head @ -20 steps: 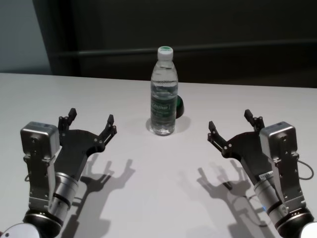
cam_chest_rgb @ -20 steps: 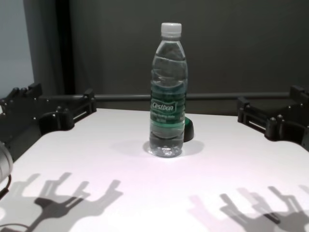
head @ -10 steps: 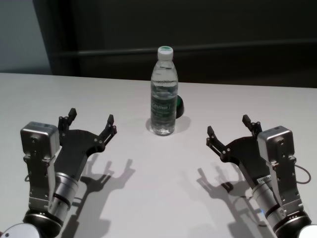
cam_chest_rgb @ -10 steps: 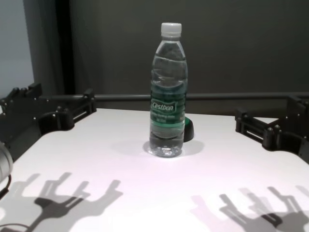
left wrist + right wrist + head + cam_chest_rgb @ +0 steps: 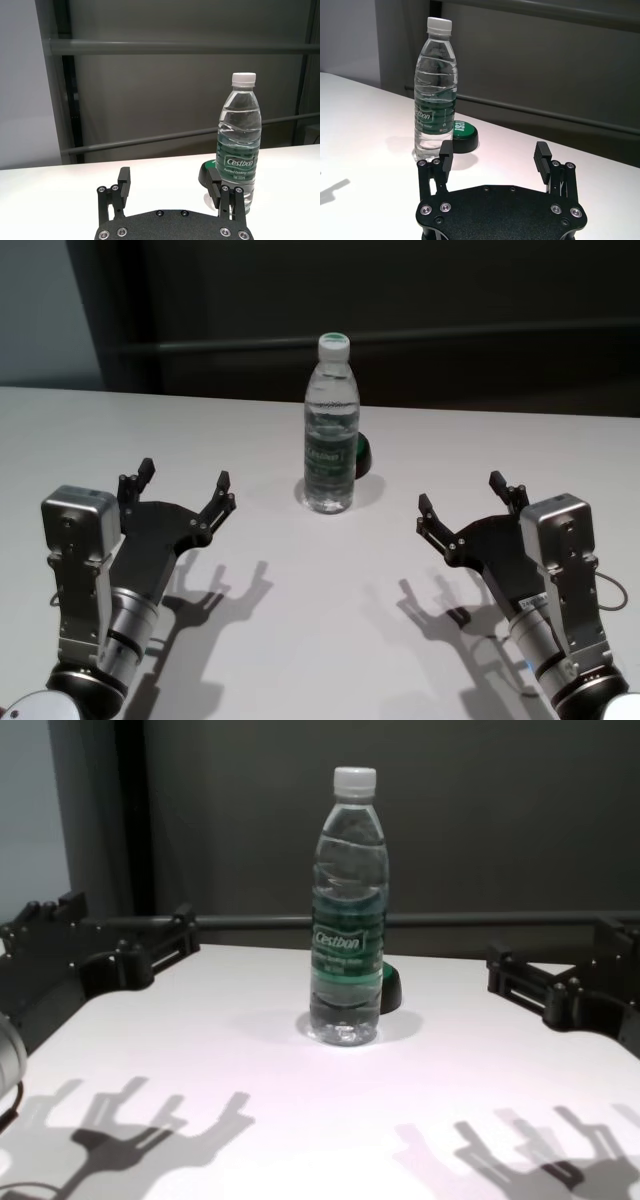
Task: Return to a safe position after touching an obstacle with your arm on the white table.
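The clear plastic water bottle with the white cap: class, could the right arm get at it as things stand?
Probably yes: the right gripper hangs open beside the clear plastic water bottle, with only bare white table between them.

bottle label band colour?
Dark green with white lettering on the bottle; clearest in the chest view.

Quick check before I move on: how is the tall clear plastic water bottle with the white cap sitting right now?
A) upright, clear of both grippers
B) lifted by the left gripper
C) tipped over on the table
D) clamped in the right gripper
A: the tall clear plastic water bottle stands upright on the wide white table, with the open left gripper and open right gripper both apart from it.
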